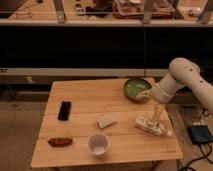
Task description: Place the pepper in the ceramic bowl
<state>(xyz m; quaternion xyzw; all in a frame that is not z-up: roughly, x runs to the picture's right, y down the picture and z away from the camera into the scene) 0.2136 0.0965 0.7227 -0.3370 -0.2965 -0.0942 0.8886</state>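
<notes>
Camera view: the gripper (150, 126) hangs high, jaws spread wide and seemingly empty. The pepper (60, 142) lies well apart to their left; the ceramic bowl (136, 89) sits just behind them. The reach is not yet begun: the next move calls for crossing past the white cup (98, 144) and descending over the pepper.

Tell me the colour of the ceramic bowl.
Ceramic bowl: green, darker rim; camera view. Gripper hangs over the table beside it.

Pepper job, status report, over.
Hand open, high over right of table. Pepper untouched, front left. Ceramic bowl back right. White cup between hand and pepper.
</notes>
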